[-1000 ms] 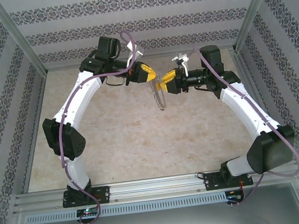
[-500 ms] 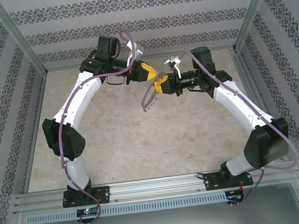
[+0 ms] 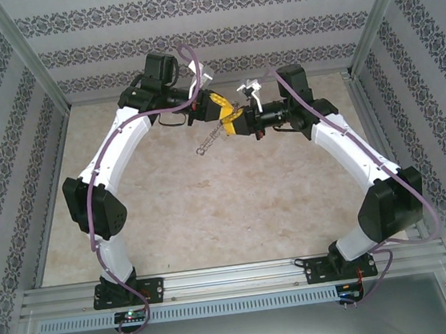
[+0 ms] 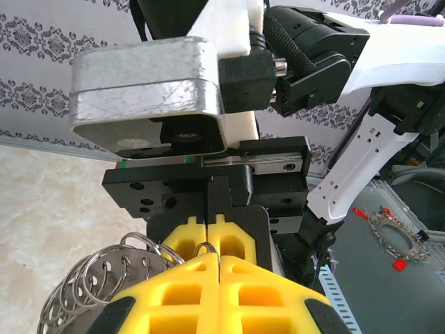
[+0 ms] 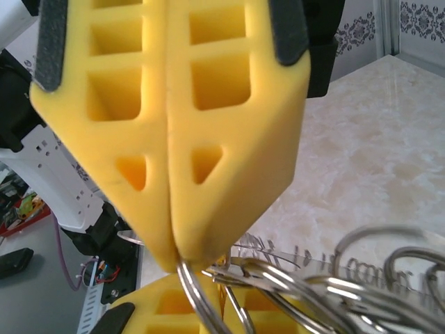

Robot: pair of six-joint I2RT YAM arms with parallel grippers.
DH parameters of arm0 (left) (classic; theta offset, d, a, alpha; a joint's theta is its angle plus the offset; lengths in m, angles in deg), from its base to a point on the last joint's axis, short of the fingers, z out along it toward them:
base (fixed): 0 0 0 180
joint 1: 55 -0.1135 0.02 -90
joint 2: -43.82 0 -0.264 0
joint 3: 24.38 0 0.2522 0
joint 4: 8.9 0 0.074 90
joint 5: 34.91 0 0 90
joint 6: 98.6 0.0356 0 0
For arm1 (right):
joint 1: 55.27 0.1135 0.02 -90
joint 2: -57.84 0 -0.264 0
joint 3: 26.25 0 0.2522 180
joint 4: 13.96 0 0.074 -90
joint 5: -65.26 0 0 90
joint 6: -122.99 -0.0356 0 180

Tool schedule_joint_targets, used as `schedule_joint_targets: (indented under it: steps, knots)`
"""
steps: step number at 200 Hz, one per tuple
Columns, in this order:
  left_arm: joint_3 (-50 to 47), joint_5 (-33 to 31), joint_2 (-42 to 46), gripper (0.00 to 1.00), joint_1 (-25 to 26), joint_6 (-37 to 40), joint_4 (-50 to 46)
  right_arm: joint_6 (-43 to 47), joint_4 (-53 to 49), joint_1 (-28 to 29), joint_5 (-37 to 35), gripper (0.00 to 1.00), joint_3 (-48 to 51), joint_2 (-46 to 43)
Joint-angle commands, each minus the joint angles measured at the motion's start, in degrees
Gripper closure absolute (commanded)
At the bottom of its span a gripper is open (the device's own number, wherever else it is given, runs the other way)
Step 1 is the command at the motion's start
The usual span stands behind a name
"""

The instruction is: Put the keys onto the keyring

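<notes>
My two grippers meet tip to tip above the far middle of the table. The left gripper [image 3: 225, 115] is shut, and a thin wire loop of the keyring [image 4: 83, 289] pokes out of the seam at its tips [image 4: 219, 259]. The right gripper [image 3: 236, 123] is shut too, and its yellow tips [image 5: 177, 257] pinch the same wire. The rest of the keyring [image 3: 211, 143], fringed with small silvery rings and tags [image 5: 334, 282], hangs down to the left below both grippers. The keys are hidden from me.
The marble-patterned table [image 3: 212, 208] lies bare beneath the grippers, fenced by patterned walls and metal posts. In the left wrist view a silvery ring cluster [image 4: 396, 235] with small red pieces lies on a grey surface behind the right arm.
The right gripper has moved left up to the left gripper's tips and closed on the ring. The hanging ring has swung up and to the left. The left arm stayed put.
</notes>
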Motion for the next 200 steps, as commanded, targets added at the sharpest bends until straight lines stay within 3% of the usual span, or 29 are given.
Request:
schedule_joint_targets:
  steps: [1, 33, 54, 108, 143, 200]
  knots:
    - [-0.78, 2.45, 2.5, 1.0, 1.4, -0.35, 3.05, 1.37, -0.56, 0.87, -0.11, 0.84, -1.16, -0.24]
    - [-1.08, 2.49, 2.35, 1.0, 1.4, -0.27, 3.22, 2.84, -3.5, -0.63, -0.22, 0.66, -0.19, -2.27]
    - [-1.4, 2.57, 2.4, 1.0, 1.36, -0.3, 3.4, 3.89, -5.18, -2.66, 0.26, 0.61, 1.29, -4.66]
    - [-1.8, 2.72, 2.8, 1.0, 1.36, -0.25, 3.47, 2.12, -3.11, -9.44, 4.54, 0.61, 3.22, -11.94]
    - [-2.1, 2.86, 2.76, 1.0, 1.38, -1.0, 4.51, -1.11, 0.62, -9.38, 3.99, 0.66, 2.17, -11.06]
    - [-2.64, 3.04, 2.85, 1.0, 1.54, -2.91, 6.93, -4.24, 5.36, -7.18, 3.65, 0.67, 2.06, -7.28]
